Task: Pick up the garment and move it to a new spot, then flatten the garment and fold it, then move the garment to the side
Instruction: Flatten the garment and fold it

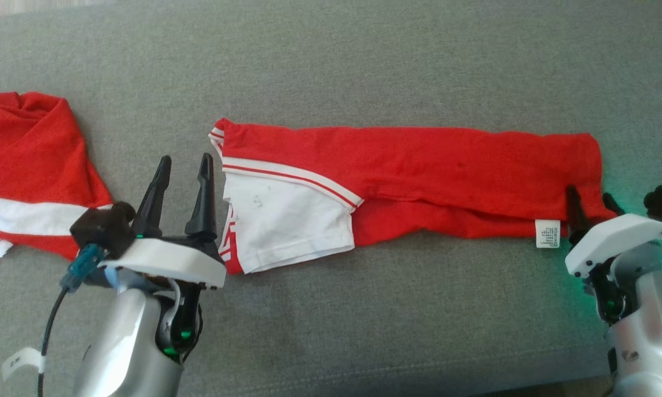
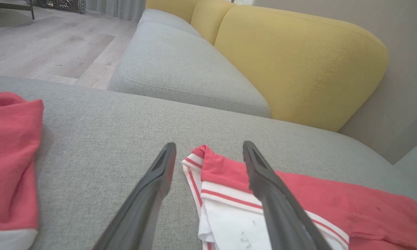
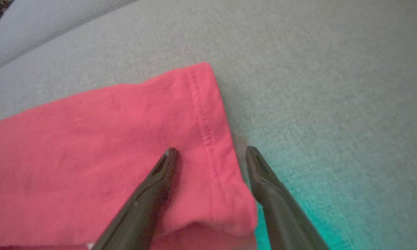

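both grippers are held spread. the left gripper (image 1: pixel 186 161) is seen at the white sleeve (image 1: pixel 286 215) of the red shirt (image 1: pixel 419 160), the right gripper (image 3: pixel 210 152) astride its hem (image 3: pixel 204 121).

The grey sofa seat (image 1: pixel 331 66) is looked down on from the head, well above, both sets of jaws caught at the lower corners. Along the left jaws a low, close look is taken toward the yellow backrest (image 2: pixel 298 62). The garment (image 3: pixel 90 139) hem at the right jaws is seen very near. Each garment end is shared with the head view.
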Controlling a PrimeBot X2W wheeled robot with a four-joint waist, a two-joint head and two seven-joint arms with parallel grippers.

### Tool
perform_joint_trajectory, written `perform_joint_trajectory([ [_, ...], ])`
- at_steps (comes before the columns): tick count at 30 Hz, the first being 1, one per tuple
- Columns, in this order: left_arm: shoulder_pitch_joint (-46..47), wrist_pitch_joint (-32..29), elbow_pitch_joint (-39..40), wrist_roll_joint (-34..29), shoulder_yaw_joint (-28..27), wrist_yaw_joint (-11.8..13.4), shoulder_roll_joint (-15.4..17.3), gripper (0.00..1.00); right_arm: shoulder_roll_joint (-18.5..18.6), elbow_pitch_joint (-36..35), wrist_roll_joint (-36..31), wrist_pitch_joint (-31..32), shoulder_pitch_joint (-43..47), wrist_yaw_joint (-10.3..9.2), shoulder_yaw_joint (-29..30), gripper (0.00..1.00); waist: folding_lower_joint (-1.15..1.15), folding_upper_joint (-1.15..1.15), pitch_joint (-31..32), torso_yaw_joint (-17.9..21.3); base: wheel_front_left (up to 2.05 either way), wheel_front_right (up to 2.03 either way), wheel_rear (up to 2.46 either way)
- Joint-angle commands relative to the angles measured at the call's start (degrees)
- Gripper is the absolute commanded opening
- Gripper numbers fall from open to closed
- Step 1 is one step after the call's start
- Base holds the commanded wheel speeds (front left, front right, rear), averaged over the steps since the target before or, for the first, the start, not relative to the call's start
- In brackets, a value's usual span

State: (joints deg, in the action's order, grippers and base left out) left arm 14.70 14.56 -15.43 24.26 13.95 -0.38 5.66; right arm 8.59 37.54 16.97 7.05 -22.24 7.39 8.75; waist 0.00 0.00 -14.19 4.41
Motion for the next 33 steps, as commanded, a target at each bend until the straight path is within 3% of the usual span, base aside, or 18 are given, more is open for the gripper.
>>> perform_joint_trajectory([
  [1,2.7,0.4,1.3,-0.8,-2.5,-0.5,0.2,1.0,0.3,-0.2,-0.5,0.5,-2.1,0.1,-0.7,1.0,0.0,0.0,-0.5,-0.2,0.0,0.0,0.0],
  [7,3.1,0.4,0.9,-1.7,-3.8,-1.2,-0.3,1.0,-0.3,2.6,-0.3,2.4,-3.3,0.1,-1.2,1.0,0.0,0.0,-0.9,-0.3,0.0,0.0,0.0],
  [8,3.1,0.4,0.8,-1.8,-4.0,-1.3,-0.4,1.0,-0.4,2.7,0.1,2.7,-3.3,0.1,-1.6,0.47,0.0,0.0,-0.9,-0.3,0.0,0.0,0.0],
  [9,3.1,0.4,0.7,-1.9,-4.2,-1.4,-0.5,1.0,-0.4,2.7,0.5,2.8,-3.3,0.1,-1.9,0.02,0.0,0.0,-0.9,-0.2,0.0,0.0,0.0],
  [21,3.2,0.4,0.1,-3.1,-5.9,-2.4,-1.4,1.0,5.9,0.5,-0.3,0.4,-4.3,0.1,-0.8,0.0,0.0,0.0,-0.5,0.3,0.0,0.0,0.0],
  [29,3.1,0.4,-0.5,-3.7,-6.1,-3.2,-2.0,1.0,14.1,1.7,-10.0,-2.4,-6.1,0.1,-0.1,0.0,0.0,0.0,0.3,-0.3,0.0,0.0,0.0],
  [33,2.8,0.4,-0.8,-3.9,-6.5,-3.4,-2.2,1.0,15.4,3.9,-14.6,-3.8,-7.3,0.1,2.5,0.0,0.0,0.0,0.9,-0.6,0.0,0.0,0.0],
])
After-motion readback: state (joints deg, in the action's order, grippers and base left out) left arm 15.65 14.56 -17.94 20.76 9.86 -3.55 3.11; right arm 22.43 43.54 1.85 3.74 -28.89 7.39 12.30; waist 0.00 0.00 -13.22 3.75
